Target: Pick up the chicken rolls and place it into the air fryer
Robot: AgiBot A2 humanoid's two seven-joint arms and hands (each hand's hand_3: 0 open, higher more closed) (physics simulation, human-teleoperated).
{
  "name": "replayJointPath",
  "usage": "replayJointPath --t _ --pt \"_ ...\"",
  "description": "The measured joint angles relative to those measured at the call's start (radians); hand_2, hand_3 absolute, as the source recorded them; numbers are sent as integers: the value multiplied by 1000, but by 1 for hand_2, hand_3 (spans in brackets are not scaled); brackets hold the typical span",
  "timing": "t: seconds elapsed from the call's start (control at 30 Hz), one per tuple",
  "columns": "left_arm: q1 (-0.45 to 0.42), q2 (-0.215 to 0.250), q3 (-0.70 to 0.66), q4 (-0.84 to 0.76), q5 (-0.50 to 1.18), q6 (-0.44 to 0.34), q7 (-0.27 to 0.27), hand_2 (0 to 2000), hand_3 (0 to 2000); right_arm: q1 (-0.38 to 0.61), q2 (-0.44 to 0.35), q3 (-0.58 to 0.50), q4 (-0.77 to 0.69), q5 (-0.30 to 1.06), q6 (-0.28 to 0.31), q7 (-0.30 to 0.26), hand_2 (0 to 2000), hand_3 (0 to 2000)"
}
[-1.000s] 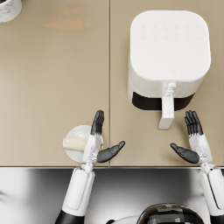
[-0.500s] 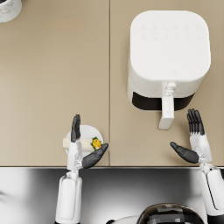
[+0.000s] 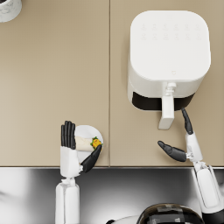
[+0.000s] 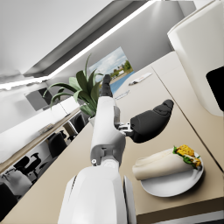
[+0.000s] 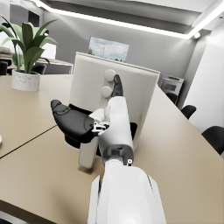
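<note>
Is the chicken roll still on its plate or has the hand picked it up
On the plate. The chicken roll lies flat there; the left hand is open beside it, not gripping.

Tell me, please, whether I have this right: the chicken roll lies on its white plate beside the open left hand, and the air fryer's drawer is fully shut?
Yes: the head view shows the air fryer's drawer fully shut. The chicken roll does lie on its white plate beside the open left hand.

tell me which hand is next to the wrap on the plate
The left hand: it sits open at the plate holding the wrap. The right hand is open too, but over by the air fryer handle.
</note>
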Motion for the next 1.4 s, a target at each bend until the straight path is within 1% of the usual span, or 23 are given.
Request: replayJointPath --t 0.37,0.4,0.43,0.47,0.5,0.57,0.67,0.8,1.03,1.17,1.27,1.33,1.37,1.4 --pt "-46 22 -31 -19 499 0 0 0 0 -14 -16 1 -21 8 0 0 0 0" --pt "-45 22 -33 -19 545 -148 0 0 0 -14 -18 0 -21 8 0 0 0 0" --pt "-43 22 -34 -20 590 -255 0 0 0 -15 -20 -1 -22 8 0 0 0 0" --pt "-41 21 -32 -18 636 -331 3 0 0 -15 -21 -2 -22 8 0 0 0 0" --pt "-38 20 -29 -16 681 -385 5 0 0 -16 -23 -4 -22 8 0 0 0 0" --pt "-29 18 -18 -4 760 -453 3 0 0 -19 -25 -5 -17 8 0 0 0 0" --pt "-17 16 -2 20 812 -497 3 0 0 -24 -29 -11 -15 8 0 0 0 0" --pt "16 11 21 70 834 -517 14 0 0 -28 -34 -21 -16 8 0 0 0 0" --pt "101 13 72 226 841 -518 20 0 0 -15 -53 -26 -66 8 0 0 0 0" --pt "130 16 96 305 841 -485 17 0 0 -9 -63 -24 -94 8 0 0 0 0" --pt "144 14 114 345 842 -425 11 0 0 -5 -69 -25 -107 8 0 0 0 0" --pt "149 11 125 358 843 -399 6 0 0 -3 -73 -28 -111 8 0 0 0 0" --pt "154 10 129 367 843 -389 4 1361 327 -3 -75 -29 -112 8 0 0 0 0" --pt "158 9 133 373 841 -426 3 2000 653 -1 -77 -31 -116 8 0 0 0 0"
